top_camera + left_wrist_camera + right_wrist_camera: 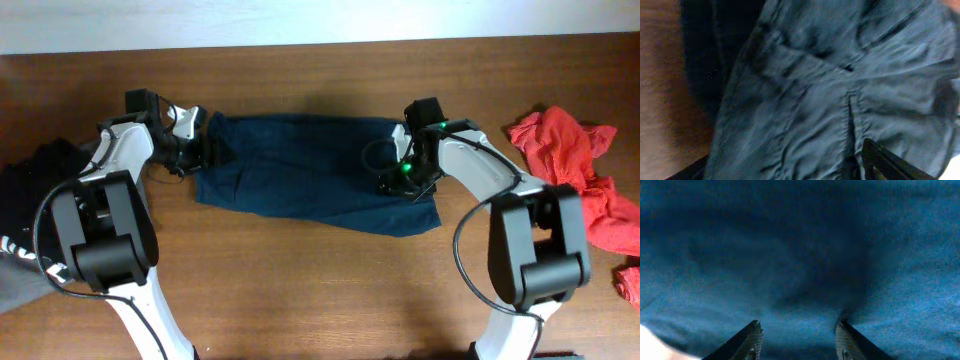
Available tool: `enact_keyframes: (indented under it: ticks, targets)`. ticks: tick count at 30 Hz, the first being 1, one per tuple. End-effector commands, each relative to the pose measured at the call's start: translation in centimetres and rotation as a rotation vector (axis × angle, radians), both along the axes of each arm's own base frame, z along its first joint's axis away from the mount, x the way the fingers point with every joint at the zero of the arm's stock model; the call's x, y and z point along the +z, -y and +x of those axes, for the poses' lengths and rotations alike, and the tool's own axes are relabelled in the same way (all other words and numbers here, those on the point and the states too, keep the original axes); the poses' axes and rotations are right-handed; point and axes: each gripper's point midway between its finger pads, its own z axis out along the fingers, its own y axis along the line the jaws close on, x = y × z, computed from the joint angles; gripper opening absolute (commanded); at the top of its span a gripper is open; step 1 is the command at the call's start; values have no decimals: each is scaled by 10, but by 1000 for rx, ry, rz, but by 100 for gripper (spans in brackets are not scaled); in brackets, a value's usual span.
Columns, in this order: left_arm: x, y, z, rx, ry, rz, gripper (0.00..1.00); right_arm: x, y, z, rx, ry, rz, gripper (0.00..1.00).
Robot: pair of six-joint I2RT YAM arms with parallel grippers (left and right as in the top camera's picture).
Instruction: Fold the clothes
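Your navy shorts point(310, 165) lie spread across the middle of the wooden table point(320, 300). They stretch sideways between the two arms, and their lower edge slants down toward the right of the overhead view.

Your left gripper point(207, 150) sits at the shorts' left end, low over the edge of the cloth. The left wrist camera looks down on rumpled blue fabric with a seam running through it and bare wood beside it. One dark finger point(885, 162) shows at the bottom right and a dark wedge fills the bottom left corner. The jaws stand wide apart with the cloth lying under them, none of it visibly pinched.

Your right gripper point(402, 182) is down on the shorts' opposite end, just inside the edge. Blue fabric fills its wrist camera. Both fingers point(752, 340) stand parted with their tips at the cloth surface and nothing clamped between them. A dark crease rises from the finger on the right of that view.

At the far right of the table lies a crumpled red garment point(575, 165), well apart from the shorts. At the far left edge a black and grey garment point(30, 200) lies bunched beside the left arm's base.
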Motion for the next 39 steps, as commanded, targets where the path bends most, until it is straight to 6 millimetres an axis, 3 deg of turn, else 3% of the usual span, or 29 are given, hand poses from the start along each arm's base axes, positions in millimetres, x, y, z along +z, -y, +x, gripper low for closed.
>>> enact_keyframes:
  ticks: [1, 5, 11, 15, 19, 22, 24, 25, 33, 39]
  targets:
    - [-47, 10, -17, -22, -101, -54, 78, -11, 1, -4, -9, -32, -22, 52]
    - [-50, 19, -15, -36, -93, -84, 66, -14, 1, -5, -9, -40, -23, 52]
    - [-50, 31, -11, -64, -66, -81, 17, -14, 1, -6, -9, -42, -24, 49]
    - [-49, 33, -11, -68, -63, -90, 1, -14, 1, -6, -9, -45, -24, 48]
    - [-45, 38, -11, -71, -61, -126, 3, -14, 1, -7, -9, -49, -25, 49]
    - [-44, 39, -11, -72, -62, -135, 49, -16, 1, -7, -10, -52, -25, 48]
    - [-44, 39, -11, -72, -61, -135, 66, -19, 1, -8, -10, -58, -27, 48]
    - [-44, 39, -11, -73, -61, -135, 68, -22, 2, -8, -17, -68, -29, 48]
    - [-48, 40, -12, -80, -67, -103, 66, -52, 2, -20, -22, -156, -45, 45]
    - [-53, 49, -14, -109, -69, -58, 44, -55, -1, -23, -16, -170, -42, 45]
